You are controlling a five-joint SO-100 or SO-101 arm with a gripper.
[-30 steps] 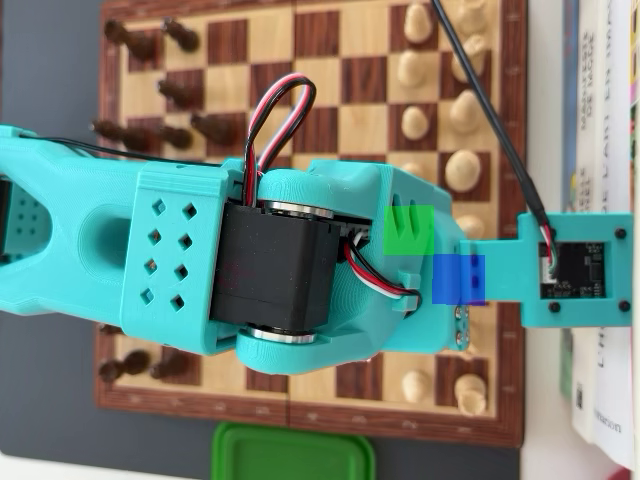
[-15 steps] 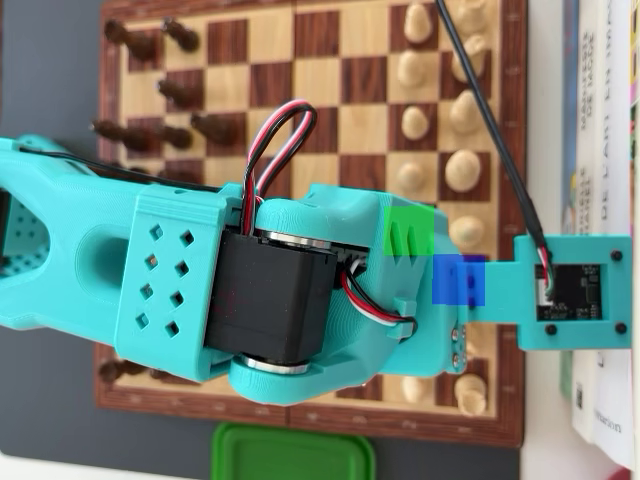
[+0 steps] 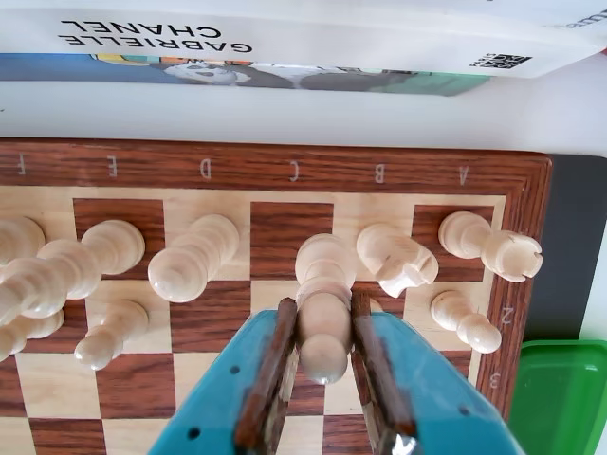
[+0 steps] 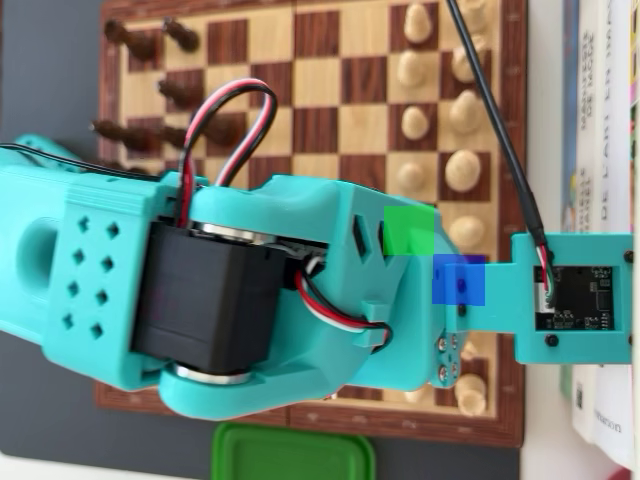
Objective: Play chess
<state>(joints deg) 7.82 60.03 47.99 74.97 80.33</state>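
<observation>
wrist view: teal gripper (image 3: 322, 365) with brown-lined fingers (image 3: 270, 374) clenched on a pale wooden bishop (image 3: 322, 303) over file c of the chessboard (image 3: 285, 166); at 12 o'clock, a book (image 3: 285, 38) reads "gabrielle chanel"; at 4 o'clock, a green plastic lid (image 3: 560, 398).

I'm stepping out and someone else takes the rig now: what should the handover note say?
Gripper: closed around a white bishop in the C file, wrist view; it is lifted.
Chessboard: other white pieces stand on the near two ranks, among them the rook at A. Dark pieces stand at the far end, overhead view.
Done: bishop gripped.
Left: move it and release.
</observation>
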